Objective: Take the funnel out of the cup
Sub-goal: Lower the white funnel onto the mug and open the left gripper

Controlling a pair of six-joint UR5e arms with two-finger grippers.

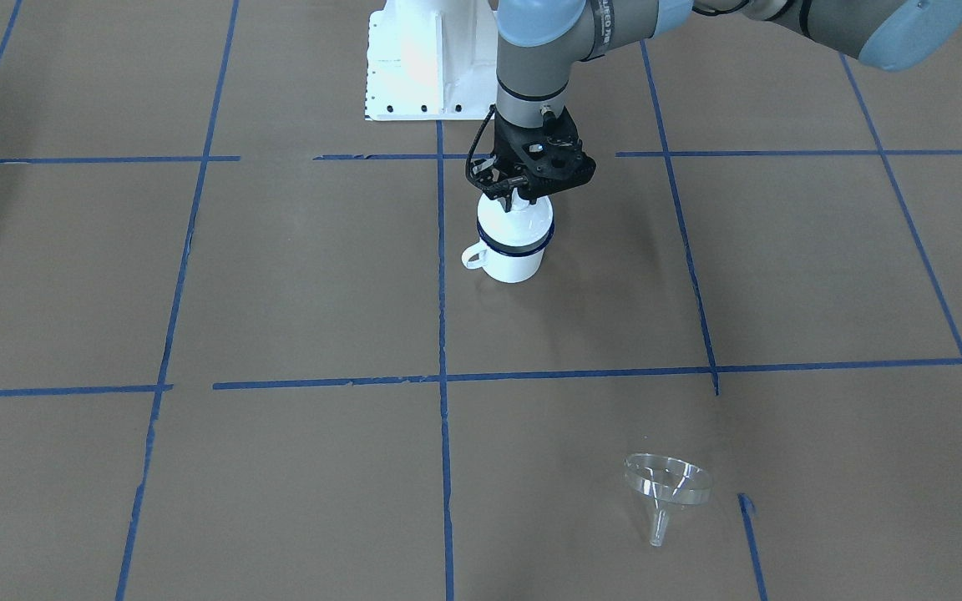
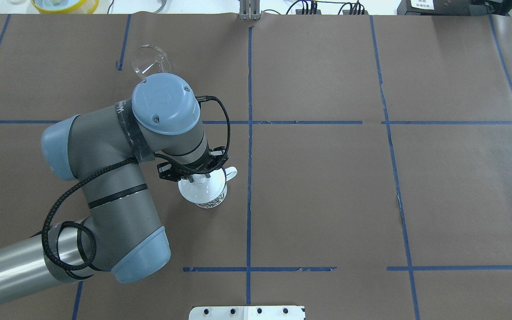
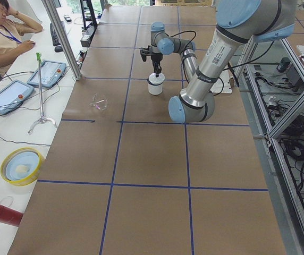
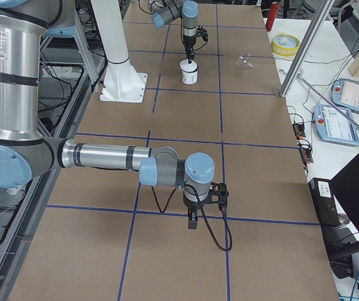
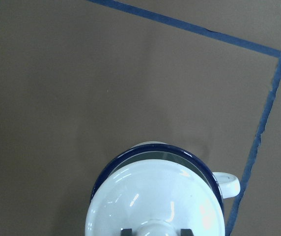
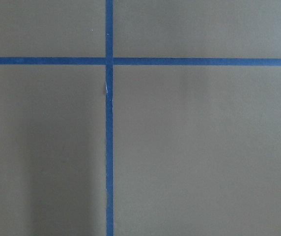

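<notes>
Lid [image 1: 508, 219] knob above cup [image 1: 514, 263] is being pinched by left tool [image 1: 514, 196]; overhead, funnel [image 2: 150, 60] is lying well apart at 11 o'clock; right tool is open.

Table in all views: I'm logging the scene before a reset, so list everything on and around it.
table: one, brown with a blue tape grid, under everything.
funnel: one, clear, lying on the table, well apart from the cup.
cup: one, white with a dark blue rim, upright near the table's middle.
lid: one, white and domed, held just above the cup.
dish: one, yellow-rimmed, on the side bench.
tube: one, red, on the side bench.
person: one, seated at the bench.
left hand: one, black, its fingers either side of the lid's knob; gripping it.
right hand: one, black, low over bare table; open.
</notes>
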